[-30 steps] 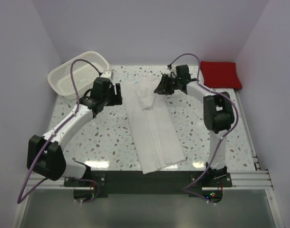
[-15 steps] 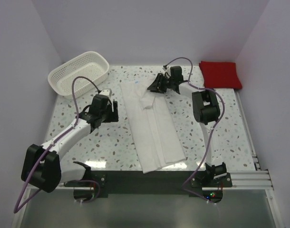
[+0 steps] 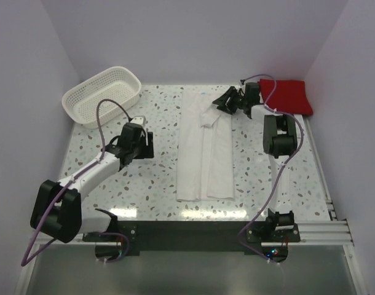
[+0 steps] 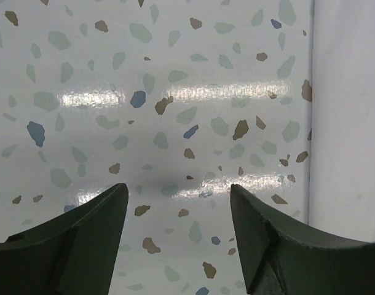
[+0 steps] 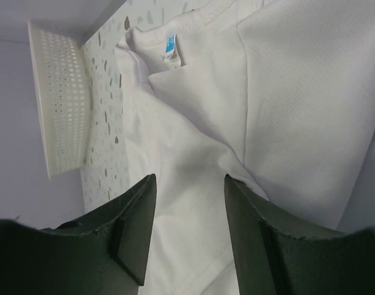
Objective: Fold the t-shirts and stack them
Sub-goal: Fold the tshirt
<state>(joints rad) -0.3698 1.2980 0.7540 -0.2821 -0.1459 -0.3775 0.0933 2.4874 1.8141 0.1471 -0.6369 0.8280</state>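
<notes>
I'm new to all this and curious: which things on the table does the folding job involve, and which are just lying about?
Part of the job:
white t-shirt, laid out long
red t-shirt, folded, far right corner

Just lying about:
white lattice basket, far left corner

1. Robotics lab test cell, boxed in by plain pale walls (image 3: 193,37) at left, far and right.
2. Two white-and-black robot arms bolted side by side at the near edge: left arm (image 3: 92,171), right arm (image 3: 280,138), purple cables (image 3: 96,123) looping loose over both.
3. Speckled terrazzo-pattern table (image 3: 144,184), bare aluminium rail (image 3: 323,230) along its near right edge.
4. Small lit indicator lights (image 3: 272,252) under the right base.
5. Sparse props: basket (image 3: 101,95) far left, white t-shirt (image 3: 206,160) in the middle, red t-shirt (image 3: 286,95) far right.
</notes>
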